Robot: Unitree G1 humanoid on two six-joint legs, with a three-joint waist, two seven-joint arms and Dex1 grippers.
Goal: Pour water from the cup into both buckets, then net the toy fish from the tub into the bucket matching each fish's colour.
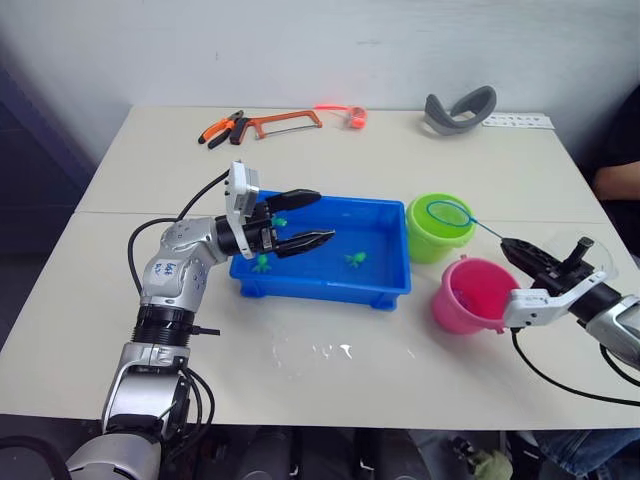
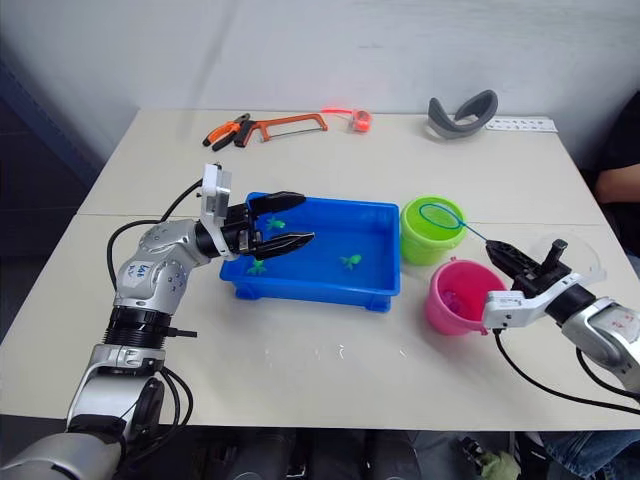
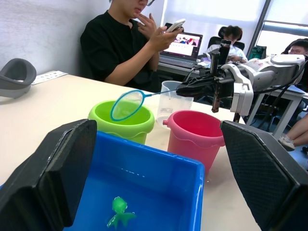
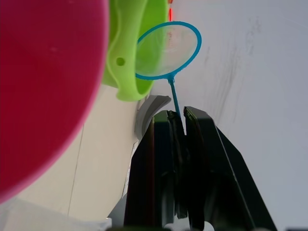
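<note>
Two grippers at work. Right gripper [image 1: 518,250] is clamped on the net [image 1: 449,212] by its thin handle, hoop held out ahead of the fingers over the mouth of the green bucket [image 1: 436,229], likely so a green catch drops straight in; I cannot tell whether anything sits in the mesh. Pink bucket [image 1: 474,295] stands just beside that gripper, touching or nearly touching the green one. Clear cup [image 3: 172,100] stands to the right of the two buckets. Left gripper [image 1: 305,220] hangs with fingers apart over its near end of the blue tub [image 1: 323,283], probably steadying or waiting. Green fish [image 1: 355,260] lie in the tub beyond and below its fingers. Surface around the tub is mostly bare; tools lie well apart at the far edge. Buckets crowd the tub's end nearest the right gripper.
</note>
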